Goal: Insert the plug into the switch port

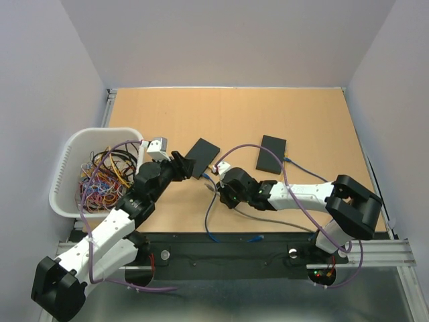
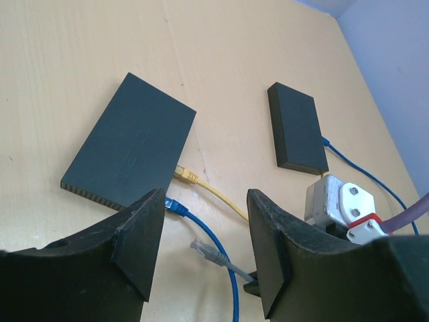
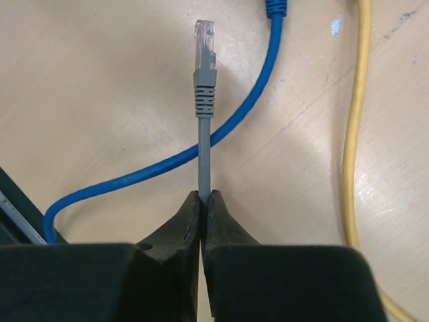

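Observation:
My right gripper (image 3: 202, 198) is shut on a grey cable, just behind its grey plug (image 3: 205, 40), which points away from the jaws above the table. In the top view this gripper (image 1: 216, 180) is a little right of the near black switch (image 1: 202, 156). My left gripper (image 2: 206, 201) is open and empty, hovering before that switch (image 2: 131, 141). The grey plug (image 2: 204, 249) shows between its fingers, apart from the switch. A yellow plug (image 2: 184, 176) and a blue plug (image 2: 175, 206) sit at the switch's near edge.
A second black switch (image 1: 271, 153) lies to the right with a blue cable (image 2: 348, 157) running from it. A white basket (image 1: 70, 151) full of coloured cables stands at the left. Blue (image 3: 167, 161) and yellow (image 3: 355, 134) cables cross the table under my right gripper.

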Robot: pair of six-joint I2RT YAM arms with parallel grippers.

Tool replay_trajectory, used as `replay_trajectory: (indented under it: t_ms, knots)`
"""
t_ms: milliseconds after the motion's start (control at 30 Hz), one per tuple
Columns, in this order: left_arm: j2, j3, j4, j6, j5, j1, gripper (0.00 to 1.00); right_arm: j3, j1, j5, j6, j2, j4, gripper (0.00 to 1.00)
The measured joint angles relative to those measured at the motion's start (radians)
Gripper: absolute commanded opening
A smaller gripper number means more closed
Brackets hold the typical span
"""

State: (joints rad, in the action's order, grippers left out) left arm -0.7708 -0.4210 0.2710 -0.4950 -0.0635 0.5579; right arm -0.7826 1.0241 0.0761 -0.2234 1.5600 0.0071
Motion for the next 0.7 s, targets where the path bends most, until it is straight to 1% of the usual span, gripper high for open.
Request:
replay_trajectory:
  t_ms: [167,267,367,433,567,633,700]
  knots:
    - [0.042,0.003,0.009,0.0,0.022,-0.003,0.62,0.026,0.0,-0.072,-0.004,-0.048,0.042,0.01]
    - [0.079,0.003,0.026,0.001,0.039,-0.004,0.61,0.058,0.0,-0.138,-0.009,-0.14,0.064,0.01]
    - [0.138,0.021,0.07,0.0,0.09,-0.004,0.6,0.06,-0.003,-0.204,-0.013,-0.231,0.09,0.01]
    - [0.187,0.042,0.105,-0.008,0.135,-0.004,0.59,0.066,-0.029,-0.307,-0.034,-0.304,0.137,0.0]
    - [0.258,0.064,0.183,-0.042,0.222,-0.004,0.59,0.119,-0.132,-0.525,-0.121,-0.414,0.305,0.0]
    - [0.288,0.074,0.22,-0.063,0.257,-0.004,0.6,0.132,-0.173,-0.602,-0.164,-0.43,0.367,0.0]
    - [0.311,0.086,0.259,-0.081,0.288,-0.004,0.62,0.134,-0.186,-0.671,-0.203,-0.429,0.418,0.0]
